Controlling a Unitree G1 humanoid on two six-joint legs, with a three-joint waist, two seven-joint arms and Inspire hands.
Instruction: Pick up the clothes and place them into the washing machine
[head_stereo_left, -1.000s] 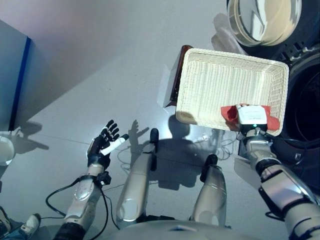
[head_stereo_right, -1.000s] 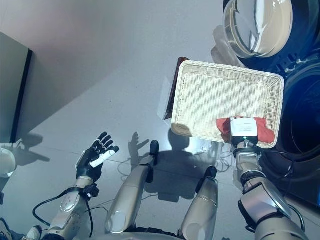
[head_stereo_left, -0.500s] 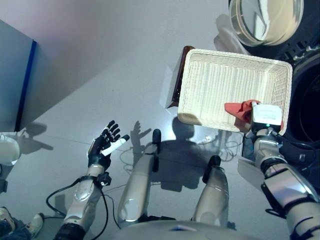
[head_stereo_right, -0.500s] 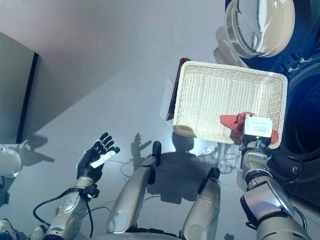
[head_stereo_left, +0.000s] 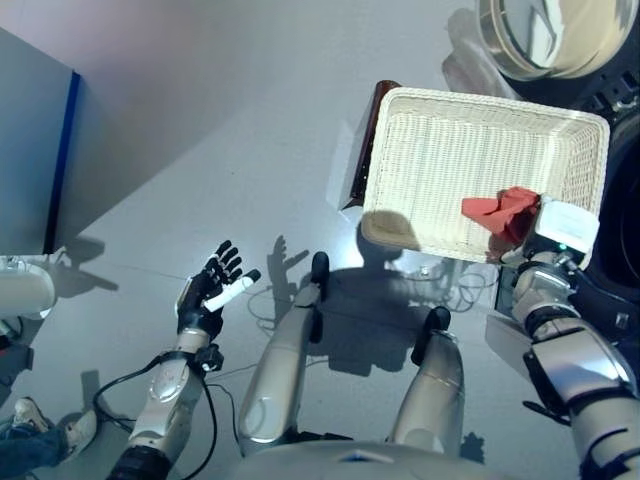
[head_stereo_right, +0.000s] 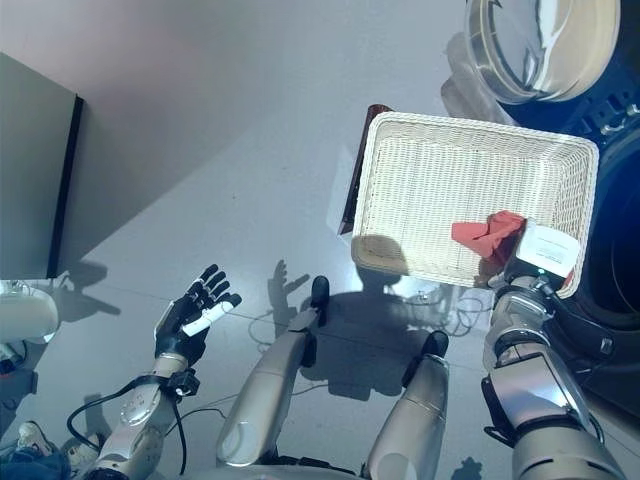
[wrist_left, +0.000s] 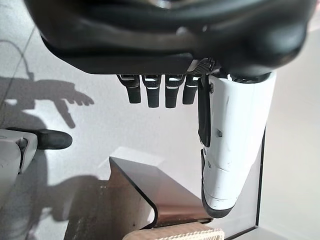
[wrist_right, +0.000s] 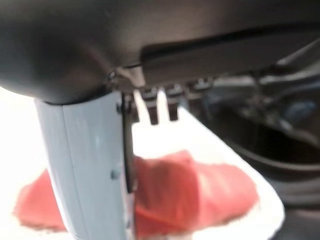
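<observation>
Left robot hand (head_stereo_left: 208, 292) out low on the left above the grey floor (head_stereo_left: 200, 120), fingers spread and straight, holding nothing, idle. Right robot hand (head_stereo_left: 556, 232) further ahead at the near right corner of the white wicker basket (head_stereo_left: 480, 110), mostly hidden under its own wrist housing from above. In its wrist view, white-covered thumb (wrist_right: 95, 170) down against the red cloth (wrist_right: 200, 190) with the fingers (wrist_right: 160, 102) extended just beyond it: spread open over the cloth, not yet gripping it. Red cloth (head_stereo_left: 505, 210) crumpled and bunched up at that corner, lying on the basket's bottom; rest of the basket bare. Basket perched on a dark brown stand (head_stereo_left: 362, 150). Beyond and to the right, the dark washing machine (head_stereo_right: 612, 200) with its round glass door (head_stereo_left: 550, 35) swung open at the far edge.

Step in hand, as judged: reaching for the garment in the basket. Next move likely to call for gripping the cloth, raising it over the basket's rim, carrying it rightward to the drum opening, and letting go only once well inside. Risk of trailing fabric snagging on the wicker rim.
</observation>
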